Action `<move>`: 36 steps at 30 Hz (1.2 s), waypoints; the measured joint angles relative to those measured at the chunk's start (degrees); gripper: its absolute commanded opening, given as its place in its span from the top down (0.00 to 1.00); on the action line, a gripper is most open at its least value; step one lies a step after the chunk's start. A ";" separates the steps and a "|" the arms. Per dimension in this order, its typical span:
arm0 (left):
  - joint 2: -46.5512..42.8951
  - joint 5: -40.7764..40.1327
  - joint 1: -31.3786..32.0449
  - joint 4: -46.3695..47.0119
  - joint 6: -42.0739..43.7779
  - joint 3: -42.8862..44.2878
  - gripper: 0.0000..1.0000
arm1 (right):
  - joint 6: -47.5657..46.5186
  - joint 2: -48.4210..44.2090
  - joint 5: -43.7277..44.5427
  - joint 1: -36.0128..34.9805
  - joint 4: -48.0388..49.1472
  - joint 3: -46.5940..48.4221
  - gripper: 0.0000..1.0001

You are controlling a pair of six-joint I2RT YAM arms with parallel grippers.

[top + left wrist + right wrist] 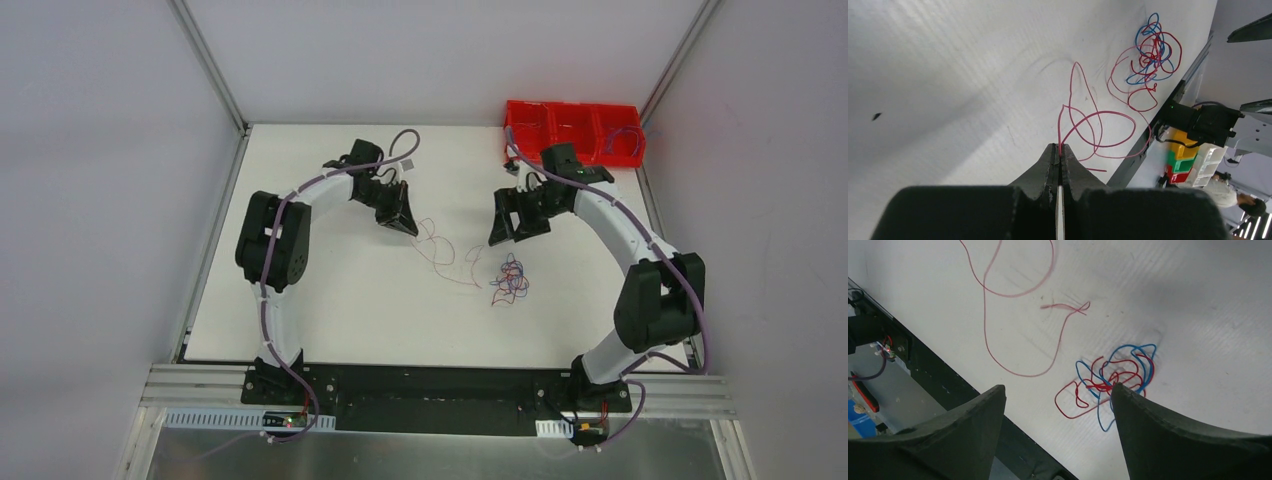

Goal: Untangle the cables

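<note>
The cables lie mid-table as a small red and blue tangle and a loose thin red cable trailing left of it. My left gripper is shut on one end of that red cable, which runs out of the closed fingertips in loops toward the tangle. My right gripper hovers just behind the tangle, open. In the right wrist view its gripper has nothing between the fingers. The tangle lies on the table beyond its right finger, and the loose red cable lies farther off.
A red bin with compartments stands at the back right corner, behind the right arm, with a bluish wire in its right compartment. White walls enclose the table on three sides. A black rail runs along the near edge.
</note>
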State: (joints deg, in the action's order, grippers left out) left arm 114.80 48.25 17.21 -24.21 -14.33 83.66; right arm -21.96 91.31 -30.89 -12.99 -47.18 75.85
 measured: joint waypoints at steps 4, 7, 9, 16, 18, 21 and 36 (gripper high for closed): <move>1.86 -0.20 3.02 1.77 -1.40 -0.13 1.00 | 5.33 1.38 -0.35 -3.15 4.11 -1.07 0.19; 2.99 -0.15 4.07 3.85 -3.04 -0.13 1.00 | 6.73 2.38 -1.33 -5.64 5.60 -2.08 0.18; 3.96 -0.22 4.04 4.83 -4.17 -0.13 1.00 | 6.43 2.62 -1.31 -7.63 6.29 -2.97 0.18; 4.98 0.50 3.54 6.86 -7.89 -0.63 1.00 | 3.96 1.57 0.85 -17.38 16.35 -9.05 0.17; 4.98 1.38 3.34 7.85 -9.57 -1.22 1.00 | 3.93 1.01 2.16 -20.00 20.31 -11.04 0.17; 4.98 3.15 3.32 9.25 -12.52 -2.38 1.00 | 5.03 1.57 4.61 -22.36 25.20 -11.96 0.18; 4.96 8.50 2.08 18.71 -24.85 -8.24 1.00 | 12.87 11.41 12.79 -25.11 40.48 -11.47 0.72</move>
State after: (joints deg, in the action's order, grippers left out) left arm 119.77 56.75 19.29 -5.50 -39.18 75.42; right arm -9.08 102.72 -18.11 -38.11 -6.70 64.38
